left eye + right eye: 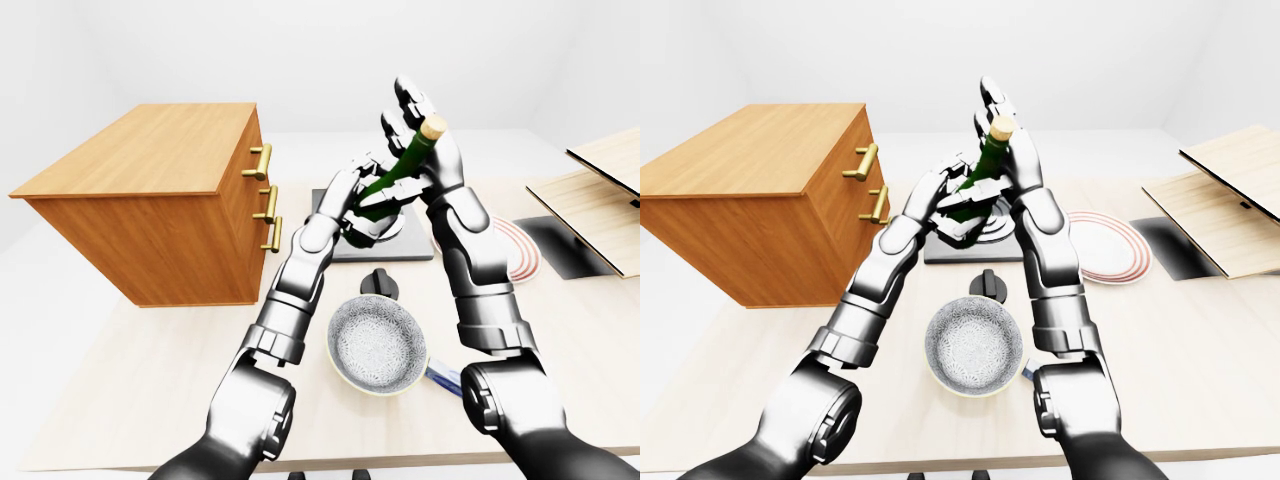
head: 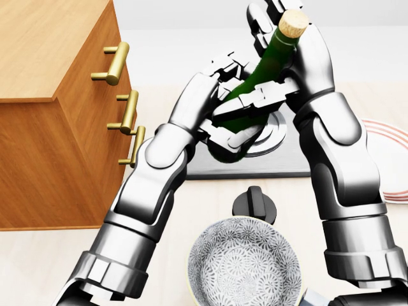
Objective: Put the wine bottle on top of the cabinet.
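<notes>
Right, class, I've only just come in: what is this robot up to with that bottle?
The robot holds a green wine bottle in its left hand, tilted, its cork toward the head view's top right. The left hand grips the lower body, the right hand is open by the neck. The bottle is lifted above the dark hob plate. The wooden cabinet stands at the left, nothing on its top.

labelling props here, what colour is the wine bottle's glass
Dark green, with a tan cork; the wine bottle shows best in the head view.
</notes>
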Robot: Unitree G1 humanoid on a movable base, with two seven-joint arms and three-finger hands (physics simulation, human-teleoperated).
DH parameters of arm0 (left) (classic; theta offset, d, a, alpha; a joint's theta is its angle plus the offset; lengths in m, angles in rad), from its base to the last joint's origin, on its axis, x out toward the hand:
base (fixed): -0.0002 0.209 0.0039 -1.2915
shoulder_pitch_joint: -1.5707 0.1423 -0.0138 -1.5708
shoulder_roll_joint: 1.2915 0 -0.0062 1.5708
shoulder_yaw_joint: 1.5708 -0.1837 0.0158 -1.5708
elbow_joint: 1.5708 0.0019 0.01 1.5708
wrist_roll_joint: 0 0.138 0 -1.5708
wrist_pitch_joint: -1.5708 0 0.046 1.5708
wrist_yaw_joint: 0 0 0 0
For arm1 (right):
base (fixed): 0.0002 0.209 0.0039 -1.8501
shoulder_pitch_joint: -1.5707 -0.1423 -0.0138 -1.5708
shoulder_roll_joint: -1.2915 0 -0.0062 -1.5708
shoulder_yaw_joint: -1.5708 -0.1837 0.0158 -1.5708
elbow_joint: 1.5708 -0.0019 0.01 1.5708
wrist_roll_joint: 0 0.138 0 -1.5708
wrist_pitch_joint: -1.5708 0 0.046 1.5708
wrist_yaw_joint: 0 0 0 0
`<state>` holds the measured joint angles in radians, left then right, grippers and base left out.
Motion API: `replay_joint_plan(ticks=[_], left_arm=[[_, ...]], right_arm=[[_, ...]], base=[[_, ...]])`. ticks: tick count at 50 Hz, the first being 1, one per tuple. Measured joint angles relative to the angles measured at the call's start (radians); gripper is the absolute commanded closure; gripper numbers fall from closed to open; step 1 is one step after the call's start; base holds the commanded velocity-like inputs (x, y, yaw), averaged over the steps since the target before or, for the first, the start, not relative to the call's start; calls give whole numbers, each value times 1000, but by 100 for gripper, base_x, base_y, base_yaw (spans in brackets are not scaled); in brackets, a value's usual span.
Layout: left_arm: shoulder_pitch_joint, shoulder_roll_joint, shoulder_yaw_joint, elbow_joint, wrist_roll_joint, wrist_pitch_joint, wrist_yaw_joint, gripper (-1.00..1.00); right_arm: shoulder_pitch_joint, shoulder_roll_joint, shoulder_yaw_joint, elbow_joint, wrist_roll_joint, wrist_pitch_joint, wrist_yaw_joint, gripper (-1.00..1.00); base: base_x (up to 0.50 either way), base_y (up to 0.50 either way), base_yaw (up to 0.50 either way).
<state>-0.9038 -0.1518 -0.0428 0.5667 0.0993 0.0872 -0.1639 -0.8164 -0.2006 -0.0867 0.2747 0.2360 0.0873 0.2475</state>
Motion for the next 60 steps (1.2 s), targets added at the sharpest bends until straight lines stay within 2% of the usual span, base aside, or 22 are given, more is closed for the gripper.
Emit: replay_joint_plan(ticks=[36,60], left_arm=[[17,30,1,-35,-19,0,-35,100],[19,56,-9,-35,-26,0,-65,100]], right_arm=[[-53,-63,-34,-159,-1,0,-6,-100],[66,-111,-93,-347,12,0,-23,-100]], base=[[0,0,0],[0,0,0]])
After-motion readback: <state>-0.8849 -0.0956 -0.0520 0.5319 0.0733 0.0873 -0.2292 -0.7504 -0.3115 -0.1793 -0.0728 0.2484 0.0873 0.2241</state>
